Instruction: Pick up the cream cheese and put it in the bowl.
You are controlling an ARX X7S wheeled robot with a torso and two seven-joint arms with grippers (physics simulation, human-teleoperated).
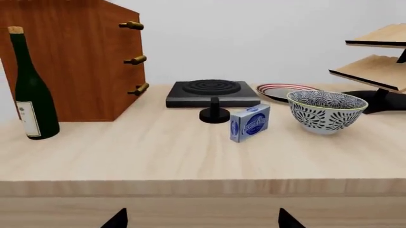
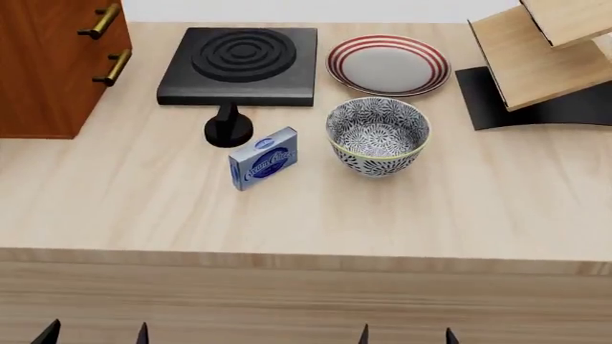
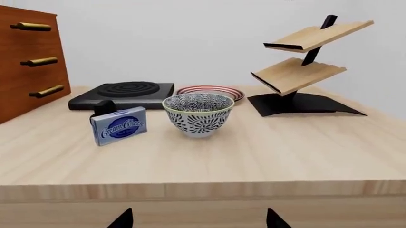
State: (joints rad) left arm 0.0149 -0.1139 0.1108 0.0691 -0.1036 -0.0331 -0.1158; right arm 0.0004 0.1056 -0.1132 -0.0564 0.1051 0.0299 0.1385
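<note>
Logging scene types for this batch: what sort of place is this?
Probably a simulated kitchen counter: a wooden tabletop with a black hotplate, a patterned bowl, a striped plate and a wine bottle.

Cream cheese (image 2: pixel 263 158) stands on edge (logo forward) beside bowl (image 2: pixel 378 136).

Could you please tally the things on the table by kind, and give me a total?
Dishes: 2, the bowl and the plate
Food box: 1, the cream cheese
Bottle: 1, the wine bottle
Stove: 1, the black burner
Furniture: 2, the wooden cabinet and the tiered shelf
Total: 7
</note>
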